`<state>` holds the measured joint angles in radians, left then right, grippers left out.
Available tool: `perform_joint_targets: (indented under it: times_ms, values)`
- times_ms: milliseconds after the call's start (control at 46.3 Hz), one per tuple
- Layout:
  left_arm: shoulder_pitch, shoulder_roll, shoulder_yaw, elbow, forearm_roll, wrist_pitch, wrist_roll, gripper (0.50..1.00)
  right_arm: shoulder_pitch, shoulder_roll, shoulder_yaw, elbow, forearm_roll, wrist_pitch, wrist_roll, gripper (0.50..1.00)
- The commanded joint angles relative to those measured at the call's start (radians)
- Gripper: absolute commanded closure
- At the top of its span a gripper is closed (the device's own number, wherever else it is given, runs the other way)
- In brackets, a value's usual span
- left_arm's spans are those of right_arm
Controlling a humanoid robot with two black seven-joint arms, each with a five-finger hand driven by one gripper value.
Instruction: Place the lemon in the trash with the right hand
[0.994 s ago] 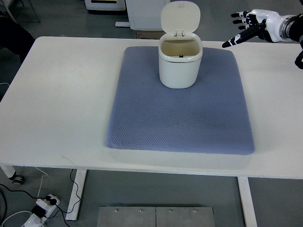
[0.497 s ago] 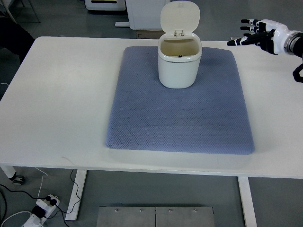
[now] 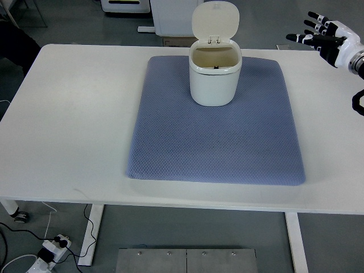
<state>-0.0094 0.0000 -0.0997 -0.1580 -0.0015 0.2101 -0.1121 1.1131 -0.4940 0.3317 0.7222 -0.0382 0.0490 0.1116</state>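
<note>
Table (image 3: 68, 114), white and wide, fills the top view, and a blue-grey quilted mat (image 3: 216, 148) lies on it a little right of the table's middle, reaching from near the far edge to near the near edge. On the mat, close to its far edge and about midway along that edge, stands a cream trash can (image 3: 215, 79), upright, with its hinged lid (image 3: 216, 20) tipped up and back so the mouth is open. The inside of the can shows a brownish wall and a small dark spot at the near rim; what lies at the bottom cannot be made out. No lemon shows anywhere on the table or mat, so its place cannot be told from this view.

The right hand (image 3: 329, 41) comes in from the right edge of the picture, at the table's far right corner, well apart from the can and off the mat. Its fingers (image 3: 310, 31) are spread and reach toward the left, black-tipped on a white shell, and they hold nothing. A bit of dark arm cable shows just below it at the right edge.

Beneath the near edge of the table the floor shows a power strip (image 3: 54, 245) with cables at the left and a metal plate (image 3: 186, 260) in the middle.
</note>
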Motion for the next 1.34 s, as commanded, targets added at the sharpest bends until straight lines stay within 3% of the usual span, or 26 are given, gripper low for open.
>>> perform_joint_targets:
  times_ms: [0,713,886,1318]
  values:
    - [0.0,0.0,0.0,0.0,0.0,0.0,0.0,0.5,-0.024,0.011,0.029,0.0,0.0,-0.012,0.023,0.5]
    - [0.0,0.0,0.0,0.0,0.0,0.0,0.0,0.5,-0.179,0.095,0.243,-0.003,0.0,-0.037,0.031,0.5]
    - [0.0,0.0,0.0,0.0,0.0,0.0,0.0,0.5,-0.219,0.14,0.322,-0.021,0.0,-0.075,0.053,0.5]
    - [0.0,0.0,0.0,0.0,0.0,0.0,0.0,0.5,-0.311,0.252,0.484,-0.029,0.0,-0.077,0.138,0.5]
